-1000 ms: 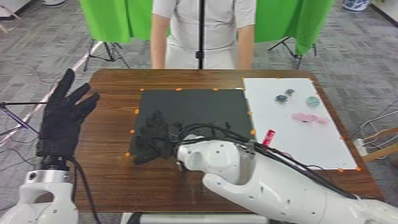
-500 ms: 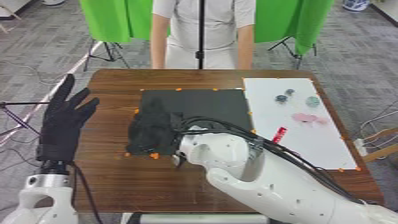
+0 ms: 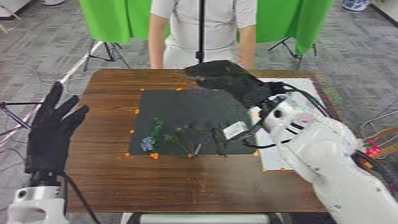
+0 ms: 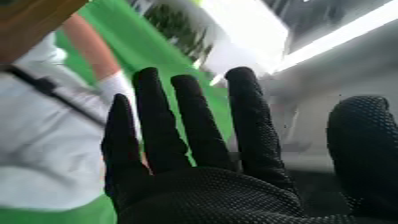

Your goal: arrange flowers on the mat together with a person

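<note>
No text, label, brand, number or sign can be read.

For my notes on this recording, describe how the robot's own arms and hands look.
Both arms are glossy white with rounded segments; small dark dots mark the right one. The left robot hand and right robot hand wear black fabric gloves, textured with tiny pale dots on the right palm. Black cables run along both arms, bundled thicker on the right.

Brown wooden table [image 3: 191, 187], bearing a black mat [image 3: 173, 107] and, immediately right of it, a white sheet [image 3: 274, 160], with small orange pieces [image 3: 155, 156] along the mat's edges.
</note>
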You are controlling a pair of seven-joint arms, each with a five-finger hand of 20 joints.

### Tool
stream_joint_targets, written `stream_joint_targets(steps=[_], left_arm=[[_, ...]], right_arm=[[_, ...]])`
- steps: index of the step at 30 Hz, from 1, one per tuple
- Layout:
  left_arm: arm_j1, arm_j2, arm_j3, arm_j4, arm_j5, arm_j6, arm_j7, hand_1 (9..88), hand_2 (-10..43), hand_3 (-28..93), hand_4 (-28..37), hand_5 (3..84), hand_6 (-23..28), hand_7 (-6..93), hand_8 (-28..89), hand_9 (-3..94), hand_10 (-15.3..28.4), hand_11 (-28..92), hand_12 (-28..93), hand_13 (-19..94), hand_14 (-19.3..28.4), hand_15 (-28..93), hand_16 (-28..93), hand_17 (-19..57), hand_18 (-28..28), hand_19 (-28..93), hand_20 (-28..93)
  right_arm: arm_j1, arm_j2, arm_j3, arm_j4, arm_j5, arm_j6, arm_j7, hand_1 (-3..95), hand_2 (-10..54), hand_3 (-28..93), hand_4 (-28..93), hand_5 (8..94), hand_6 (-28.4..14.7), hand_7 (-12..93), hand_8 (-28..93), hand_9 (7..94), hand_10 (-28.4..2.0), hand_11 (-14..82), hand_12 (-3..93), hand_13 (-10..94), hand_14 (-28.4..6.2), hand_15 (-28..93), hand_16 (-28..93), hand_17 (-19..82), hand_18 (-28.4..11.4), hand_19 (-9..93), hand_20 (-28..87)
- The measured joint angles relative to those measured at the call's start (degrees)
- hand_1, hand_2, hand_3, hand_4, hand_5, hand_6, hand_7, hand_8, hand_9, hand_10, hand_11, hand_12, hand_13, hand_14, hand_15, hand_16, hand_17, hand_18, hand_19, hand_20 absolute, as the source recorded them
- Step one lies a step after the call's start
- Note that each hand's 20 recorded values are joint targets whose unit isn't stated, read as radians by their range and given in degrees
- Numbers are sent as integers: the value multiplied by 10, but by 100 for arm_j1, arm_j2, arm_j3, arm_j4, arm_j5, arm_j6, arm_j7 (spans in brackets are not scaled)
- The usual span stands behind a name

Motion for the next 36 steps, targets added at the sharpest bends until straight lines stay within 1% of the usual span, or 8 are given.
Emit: stream_joint_targets(steps=[7, 11, 13, 17, 21, 26, 30, 36], left_arm=[[36, -192, 116, 52, 136, 4, 41, 159, 26, 741, -283, 248, -60, 116, -101, 291, 112, 82, 139, 237, 176, 193, 7, -101, 253, 456, 24], [34, -321, 135, 118, 395, -3, 31, 157, 23, 744, -283, 241, -66, 118, -101, 288, 109, 77, 140, 237, 173, 183, 12, -100, 257, 451, 29], [40, -384, 135, 140, 457, -15, 22, 158, 22, 744, -283, 240, -66, 119, -101, 287, 109, 74, 141, 237, 173, 182, 16, -99, 258, 450, 32], [69, -471, 157, 168, 464, -72, -16, 159, 21, 744, -283, 240, -66, 119, -102, 284, 109, 71, 143, 237, 175, 182, 20, -99, 261, 448, 36], [78, -541, 227, 198, 483, -153, -60, 160, 20, 746, -283, 238, -69, 118, -102, 282, 108, 68, 144, 237, 175, 182, 21, -99, 261, 445, 36], [87, -653, 248, 202, 519, -222, -91, 162, 20, 746, -283, 236, -69, 118, -102, 280, 108, 66, 146, 238, 175, 182, 22, -99, 262, 443, 37], [85, -658, 251, 201, 524, -228, -86, 162, 21, 747, -283, 239, -62, 121, -101, 283, 111, 70, 148, 242, 179, 192, 24, -98, 262, 446, 40], [57, -605, 296, 196, 523, -227, -44, 164, 22, 746, -283, 242, -59, 123, -101, 287, 116, 81, 149, 246, 182, 207, 21, -95, 266, 455, 45]], right_arm=[[-1591, -111, 1626, -261, 2060, 1007, -73, 100, 173, 695, -251, 397, 12, 71, -84, 370, -176, 74, 186, 260, -219, 264, 228, -29, -244, 404, 271], [-2315, -315, 2175, -302, 2624, 1320, -296, 87, 174, 685, -259, 369, 18, 60, -79, 357, -172, 49, 184, 257, -222, 209, 247, -26, -243, 377, 249], [-2642, -449, 2322, -317, 2682, 1369, -474, 86, 176, 681, -261, 356, 17, 55, -78, 353, -170, 41, 183, 257, -221, 194, 254, -23, -243, 367, 242], [-3238, -766, 2552, -396, 2538, 1342, -618, 79, 180, 674, -263, 323, 11, 48, -73, 346, -169, 29, 184, 259, -222, 161, 269, -19, -241, 349, 229], [-3770, -1065, 2761, -471, 2383, 1176, -644, 73, 180, 673, -263, 320, 13, 46, -71, 345, -169, 27, 185, 259, -222, 152, 281, -21, -240, 342, 226], [-4254, -1240, 2796, -488, 2348, 1145, -756, 69, 178, 683, -263, 323, 18, 50, -72, 350, -169, 28, 187, 261, -222, 150, 293, -22, -239, 334, 223], [-4307, -1238, 2793, -469, 2353, 1170, -804, 68, 177, 687, -263, 327, 19, 53, -74, 354, -170, 32, 188, 263, -220, 154, 297, -24, -239, 334, 223], [-4074, -1166, 2745, -434, 2340, 1258, -818, 69, 173, 688, -263, 334, 20, 57, -75, 357, -171, 37, 189, 265, -219, 165, 298, -26, -240, 336, 225]])
